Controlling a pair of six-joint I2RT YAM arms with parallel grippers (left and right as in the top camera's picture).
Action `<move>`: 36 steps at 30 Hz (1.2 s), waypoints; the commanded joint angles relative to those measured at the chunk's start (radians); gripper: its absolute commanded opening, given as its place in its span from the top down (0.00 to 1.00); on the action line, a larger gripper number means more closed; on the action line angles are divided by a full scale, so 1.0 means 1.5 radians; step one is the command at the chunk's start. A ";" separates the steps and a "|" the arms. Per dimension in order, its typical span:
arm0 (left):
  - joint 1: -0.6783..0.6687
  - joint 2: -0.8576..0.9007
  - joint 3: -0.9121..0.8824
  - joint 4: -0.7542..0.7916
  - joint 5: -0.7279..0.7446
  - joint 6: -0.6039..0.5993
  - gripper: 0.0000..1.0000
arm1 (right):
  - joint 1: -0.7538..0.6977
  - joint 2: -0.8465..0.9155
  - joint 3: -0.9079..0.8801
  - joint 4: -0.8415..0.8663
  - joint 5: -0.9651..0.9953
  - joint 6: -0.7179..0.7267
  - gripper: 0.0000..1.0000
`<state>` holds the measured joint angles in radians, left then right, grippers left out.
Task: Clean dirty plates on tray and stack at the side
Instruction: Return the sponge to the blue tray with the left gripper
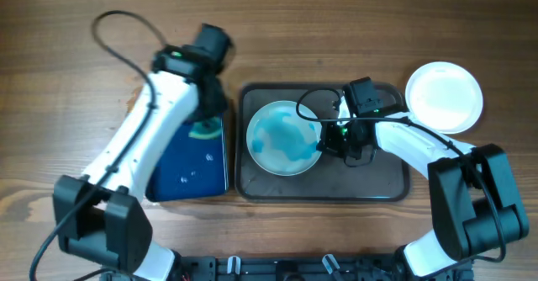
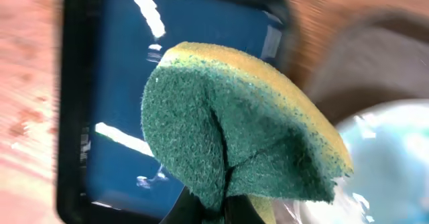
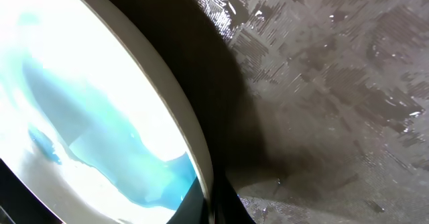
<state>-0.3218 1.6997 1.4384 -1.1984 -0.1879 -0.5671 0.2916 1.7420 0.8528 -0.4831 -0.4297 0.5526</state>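
While the right jaws clamp the rim of a blue-smeared plate (image 1: 284, 138) lying in the tray (image 1: 378, 178), the left jaws pinch a green-and-yellow sponge (image 2: 234, 137) just left of that tray, over the blue tray (image 1: 189, 173). Two plates showing: the clean plate (image 1: 444, 97) sits on the bench (image 1: 67, 104) off the tray's far right corner. Two trays, one sponge. The sponge hides most of the left jaws, and the right wrist view cuts off the smeared plate.

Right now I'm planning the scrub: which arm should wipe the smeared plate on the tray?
Left. The left gripper is shut on the sponge, hovering beside the tray; the right gripper is shut on the plate rim, holding it.
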 commanded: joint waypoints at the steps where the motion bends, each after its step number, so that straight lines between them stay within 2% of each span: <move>1: 0.081 -0.008 -0.037 0.017 -0.010 -0.016 0.96 | -0.007 0.044 -0.036 -0.007 0.112 -0.007 0.96; 6: 0.126 -0.007 -0.184 0.172 0.018 0.031 0.96 | -0.007 0.044 -0.036 -0.003 0.112 -0.007 0.96; 12: 0.126 -0.007 -0.298 0.239 0.028 0.023 0.96 | -0.007 0.044 -0.036 -0.003 0.112 -0.007 0.96; 13: 0.126 -0.007 -0.302 0.241 0.028 0.023 0.92 | -0.007 0.044 -0.036 -0.004 0.112 -0.007 0.96; 14: 0.126 -0.007 -0.303 0.241 0.028 0.023 0.85 | -0.007 0.044 -0.036 -0.005 0.112 -0.007 0.95; 15: 0.126 -0.007 -0.303 0.242 0.028 0.023 0.67 | -0.007 0.044 -0.036 -0.005 0.112 -0.008 0.96; 16: 0.126 -0.008 -0.302 0.241 0.028 0.024 0.40 | -0.007 0.044 -0.036 -0.005 0.112 -0.007 0.95; 18: 0.126 -0.008 -0.300 0.241 0.028 0.024 0.08 | -0.007 0.044 -0.036 -0.005 0.112 -0.007 0.96; 19: 0.126 -0.008 -0.299 0.241 0.027 0.024 0.00 | -0.007 0.044 -0.036 -0.005 0.112 -0.008 0.96; 22: 0.126 -0.009 -0.284 0.232 0.027 0.024 0.00 | -0.007 0.044 -0.036 -0.005 0.112 -0.016 0.96; 29: 0.126 -0.093 -0.114 0.108 0.009 0.024 0.00 | -0.007 0.037 -0.026 -0.013 0.117 -0.042 0.96; 32: 0.126 -0.132 -0.048 0.058 0.009 0.024 0.00 | -0.007 0.014 0.001 -0.049 0.146 -0.057 0.96; 36: 0.126 -0.165 -0.030 0.041 0.009 0.024 0.00 | -0.007 -0.055 0.054 -0.113 0.204 -0.091 0.95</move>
<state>-0.1352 1.4784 1.3819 -1.1213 -0.1600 -0.5358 0.2909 1.7187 0.8921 -0.6025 -0.3172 0.4732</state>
